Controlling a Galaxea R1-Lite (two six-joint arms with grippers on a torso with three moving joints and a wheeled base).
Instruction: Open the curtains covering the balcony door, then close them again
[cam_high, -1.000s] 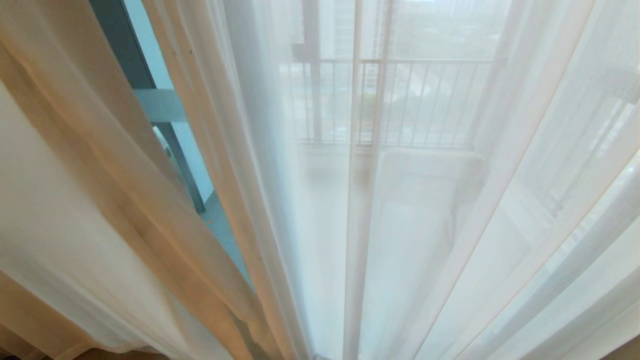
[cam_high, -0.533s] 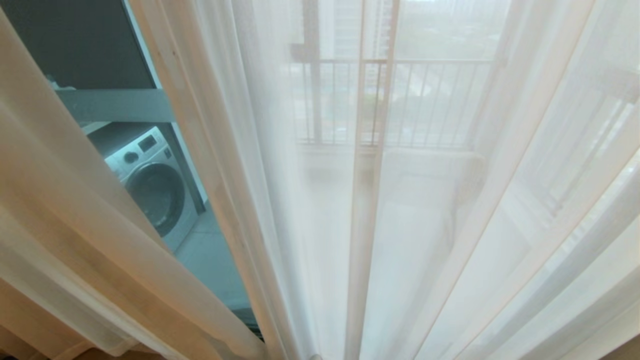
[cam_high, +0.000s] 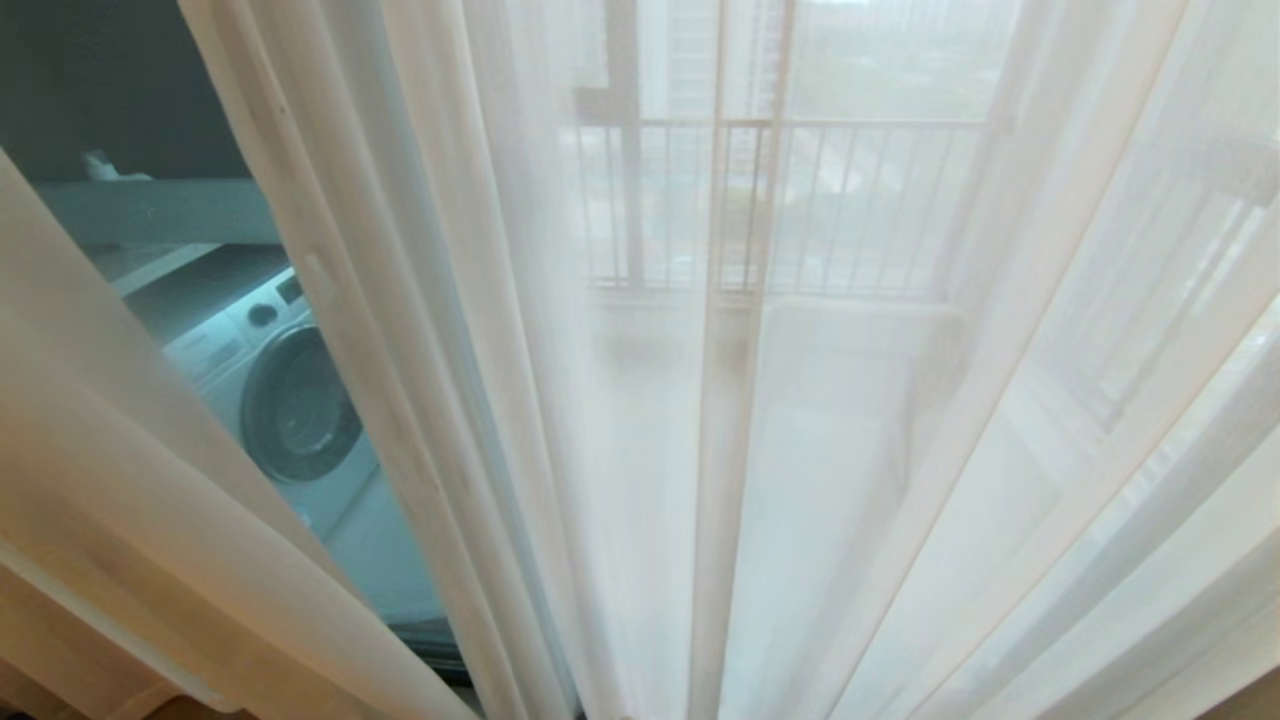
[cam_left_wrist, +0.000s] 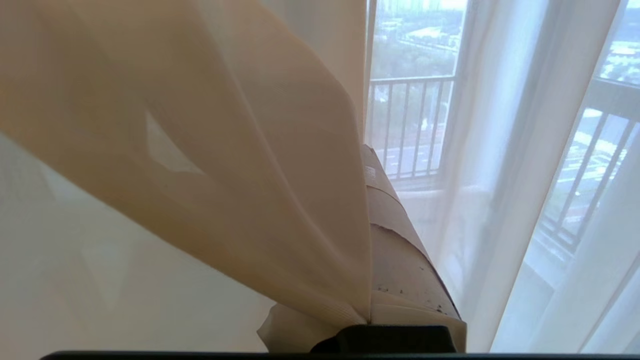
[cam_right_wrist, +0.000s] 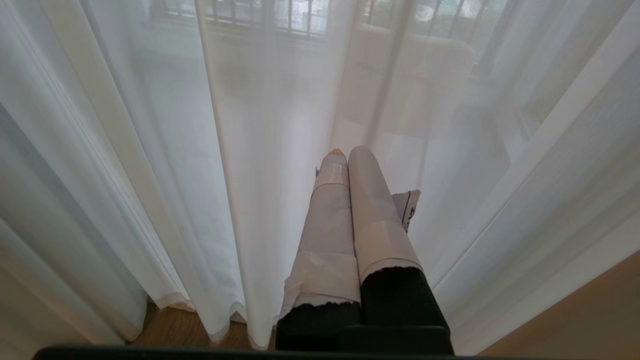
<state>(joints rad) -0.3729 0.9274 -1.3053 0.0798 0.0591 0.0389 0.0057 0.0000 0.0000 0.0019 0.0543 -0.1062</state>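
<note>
The curtains fill the head view: a sheer white panel hangs across the middle and right, and a beige panel is drawn aside at the left. In the gap between them the balcony door glass shows with its frosted band. My left gripper is shut on the beige curtain, which spreads out from between its taped fingers and covers one of them. My right gripper is shut on nothing, low against the sheer curtain near its hem. Neither arm is in the head view.
Behind the glass a washing machine stands under a shelf. A balcony railing shows through the sheer fabric. Wooden floor lies under the curtain hem.
The gap at the left has widened as the beige panel is drawn left; the washing machine behind the glass has come into view. The right arm has kept still.
</note>
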